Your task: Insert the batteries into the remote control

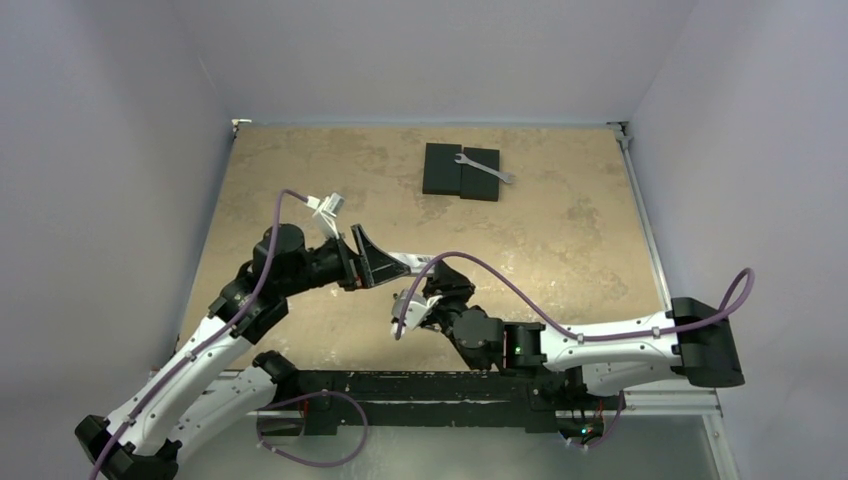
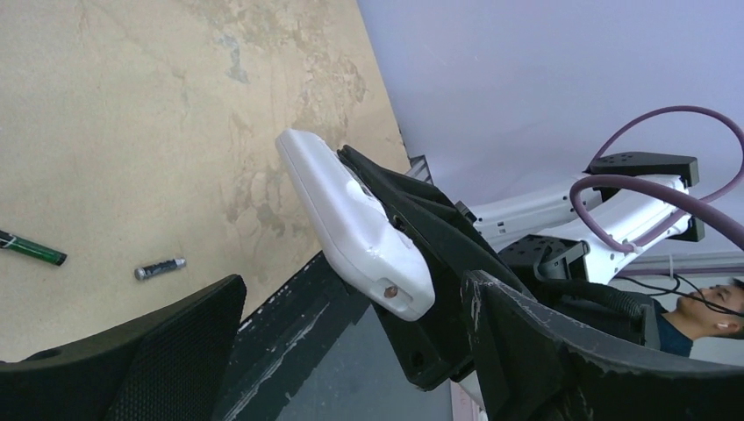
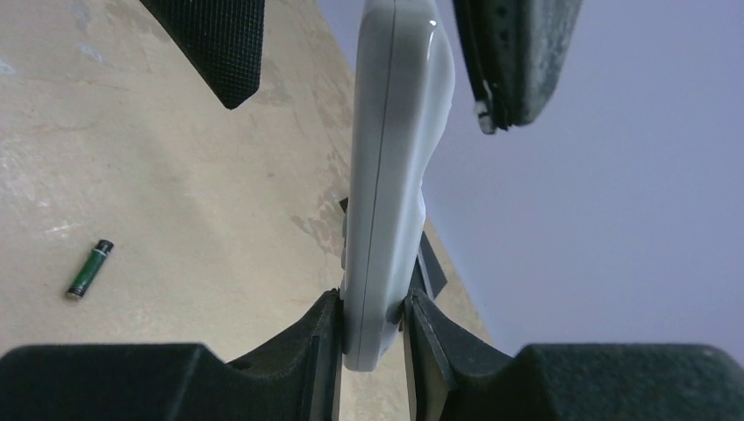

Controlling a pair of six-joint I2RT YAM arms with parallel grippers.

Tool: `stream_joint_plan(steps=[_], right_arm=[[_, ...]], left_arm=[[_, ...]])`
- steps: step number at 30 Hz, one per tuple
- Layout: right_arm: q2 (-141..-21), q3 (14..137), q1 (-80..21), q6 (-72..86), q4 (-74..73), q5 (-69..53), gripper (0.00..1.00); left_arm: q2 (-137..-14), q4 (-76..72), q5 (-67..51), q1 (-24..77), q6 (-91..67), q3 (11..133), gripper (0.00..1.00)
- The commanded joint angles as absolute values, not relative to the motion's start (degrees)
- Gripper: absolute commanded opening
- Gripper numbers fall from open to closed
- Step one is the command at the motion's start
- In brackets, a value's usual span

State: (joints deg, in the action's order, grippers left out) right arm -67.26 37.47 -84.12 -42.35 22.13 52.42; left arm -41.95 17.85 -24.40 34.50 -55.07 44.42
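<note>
Clamping the narrow end of the remote control between its two pads, the right pincer holds the white body on edge, clear of the worktop. The left pincer stands wide apart, one finger on each side of the remote's free end. As far as the wrist views show, neither finger touches it.

Both batteries lie loose on the worktop. In the right wrist view the green battery is at about eight o'clock from the remote. In the left wrist view the grey battery lies just beside the green one, at about three o'clock from it. From the pincers, the two black blocks and the wrench on them sit well apart at about one o'clock in the top view.

The risk here is in the handover. The right pincer grips only a short length of a smooth, rounded shell, so if the left closes off-centre it could lever the remote round or push it out. If the right lets go before the left has a firm hold, the remote would fall. The battery recess is not visible, so its facing cannot be judged. The batteries are round and may roll if nudged.
</note>
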Motion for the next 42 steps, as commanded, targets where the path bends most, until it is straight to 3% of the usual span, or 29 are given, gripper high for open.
stream_joint_plan(steps=[1,24,33,36,38,39,42], right_arm=[[-68.15,36.73,-85.02,-50.89,32.01,55.28,0.00],[-72.41,33.20,-86.59,-65.30,45.29,58.60,0.00],[-73.38,31.40,-87.37,-69.65,52.29,59.73,0.00],[-73.61,30.58,-87.70,-70.84,55.03,59.91,0.00],[-73.57,30.25,-87.81,-71.01,55.90,60.12,0.00],[-73.59,30.17,-87.87,-70.87,55.96,60.21,0.02],[-72.95,29.85,-88.10,-70.08,56.37,60.32,0.26]], left_arm=[[-42.30,13.88,-28.03,34.21,-57.04,43.30,0.91],[-44.95,6.78,-32.42,34.28,-59.96,41.62,0.56],[-45.53,5.13,-33.14,34.27,-60.55,40.78,0.22],[-45.46,4.54,-33.14,34.28,-60.90,40.12,0.01],[-45.33,4.21,-33.09,34.27,-60.91,39.72,0.00],[-45.21,4.02,-33.04,34.27,-60.95,39.56,0.00],[-44.43,3.89,-32.16,34.28,-60.64,39.31,0.00]])
